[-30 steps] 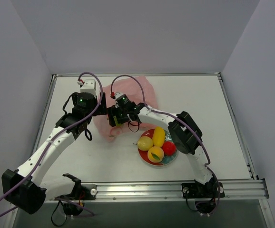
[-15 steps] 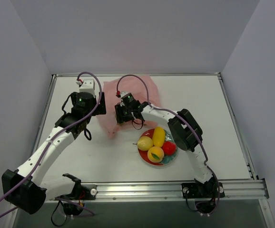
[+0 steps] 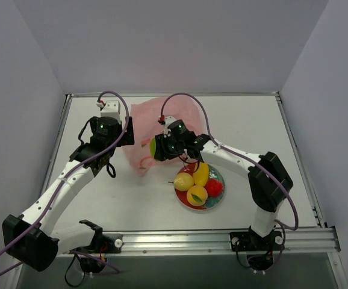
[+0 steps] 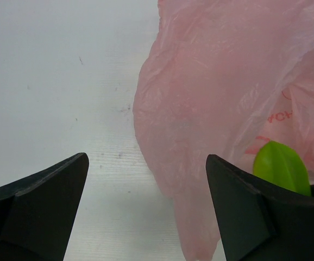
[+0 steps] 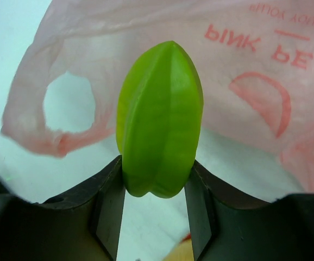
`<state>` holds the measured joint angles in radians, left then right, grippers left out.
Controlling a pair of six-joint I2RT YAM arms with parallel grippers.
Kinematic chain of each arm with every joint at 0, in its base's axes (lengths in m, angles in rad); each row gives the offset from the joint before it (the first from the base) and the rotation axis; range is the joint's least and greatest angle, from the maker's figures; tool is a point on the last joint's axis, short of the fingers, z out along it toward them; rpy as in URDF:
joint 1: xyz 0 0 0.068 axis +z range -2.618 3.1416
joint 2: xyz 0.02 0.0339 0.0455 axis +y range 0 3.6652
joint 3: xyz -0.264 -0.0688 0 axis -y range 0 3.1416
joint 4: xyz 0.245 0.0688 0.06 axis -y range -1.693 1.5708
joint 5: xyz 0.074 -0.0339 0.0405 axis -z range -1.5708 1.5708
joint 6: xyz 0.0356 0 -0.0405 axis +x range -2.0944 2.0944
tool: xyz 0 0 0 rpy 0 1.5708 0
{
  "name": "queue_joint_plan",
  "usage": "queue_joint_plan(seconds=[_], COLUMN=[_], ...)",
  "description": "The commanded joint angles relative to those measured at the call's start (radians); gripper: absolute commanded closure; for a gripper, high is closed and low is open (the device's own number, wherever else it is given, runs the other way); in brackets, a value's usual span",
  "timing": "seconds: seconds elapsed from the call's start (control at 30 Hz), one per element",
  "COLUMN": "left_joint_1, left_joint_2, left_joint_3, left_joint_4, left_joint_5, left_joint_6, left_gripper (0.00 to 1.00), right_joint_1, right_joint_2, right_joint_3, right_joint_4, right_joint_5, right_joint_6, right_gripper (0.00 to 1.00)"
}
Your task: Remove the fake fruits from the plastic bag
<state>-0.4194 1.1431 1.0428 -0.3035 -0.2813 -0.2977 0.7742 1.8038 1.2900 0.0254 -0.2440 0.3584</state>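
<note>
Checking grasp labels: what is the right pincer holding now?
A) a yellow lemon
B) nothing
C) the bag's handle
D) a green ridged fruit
D: the right wrist view shows the green fruit clamped between the fingers of the right pincer, in front of the pink bag.

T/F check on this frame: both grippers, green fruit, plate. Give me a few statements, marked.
1. The right gripper is shut on the green fruit. True.
2. The left gripper grips the bag. False: its jaws stand open with nothing clamped between them, next to the pink bag.
3. Four fruits lie on the plate. True.
4. The green fruit rests on the plate. False: it sits between the right gripper's fingers, next to the bag and off the plate.
</note>
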Motion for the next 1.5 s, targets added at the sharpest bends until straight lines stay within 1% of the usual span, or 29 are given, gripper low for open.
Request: queue_joint_plan(seconds=[0.0, 0.07, 0.2, 0.33, 0.53, 0.73, 0.77, 0.8, 0.97, 1.17, 1.47], left_joint_1=[0.005, 0.005, 0.004, -0.002, -0.005, -0.01, -0.01, -0.012, -0.015, -0.021, -0.025], left_joint_2=[-0.031, -0.031, -0.034, -0.031, -0.036, -0.033, -0.032, -0.032, -0.037, -0.036, -0.037], left_joint_3=[0.033, 0.033, 0.031, 0.031, 0.031, 0.031, 0.031, 0.031, 0.031, 0.031, 0.031], left_joint_4=[0.0, 0.0, 0.0, -0.002, -0.002, -0.002, -0.003, -0.003, -0.002, -0.003, -0.003], left_joint_5=[-0.01, -0.012, -0.01, -0.002, -0.007, -0.009, -0.007, -0.009, -0.01, -0.01, -0.009], left_joint_6=[0.011, 0.012, 0.012, 0.014, 0.017, 0.019, 0.019, 0.019, 0.019, 0.02, 0.022], left_gripper=[0.12, 0.12, 0.12, 0.12, 0.12, 0.12, 0.12, 0.12, 0.12, 0.12, 0.12], right_joint_1=[0.013, 0.017, 0.02, 0.027, 0.025, 0.027, 0.025, 0.025, 0.025, 0.027, 0.027], right_joint_2=[-0.145, -0.199, -0.355, -0.492, -0.664, -0.81, -0.825, -0.852, -0.906, -0.94, -0.879], right_joint_3=[-0.079, -0.156, -0.247, -0.326, -0.44, -0.482, -0.482, -0.485, -0.477, -0.495, -0.518], right_joint_4=[-0.056, -0.061, -0.117, -0.173, -0.252, -0.378, -0.41, -0.413, -0.511, -0.555, -0.576], right_joint_5=[0.009, 0.017, 0.06, 0.138, 0.18, 0.241, 0.271, 0.259, 0.314, 0.305, 0.304], right_joint_6=[0.027, 0.031, 0.047, 0.074, 0.122, 0.163, 0.174, 0.178, 0.241, 0.275, 0.3], right_gripper=[0.84, 0.84, 0.84, 0.84, 0.78, 0.78, 0.78, 0.78, 0.78, 0.78, 0.77])
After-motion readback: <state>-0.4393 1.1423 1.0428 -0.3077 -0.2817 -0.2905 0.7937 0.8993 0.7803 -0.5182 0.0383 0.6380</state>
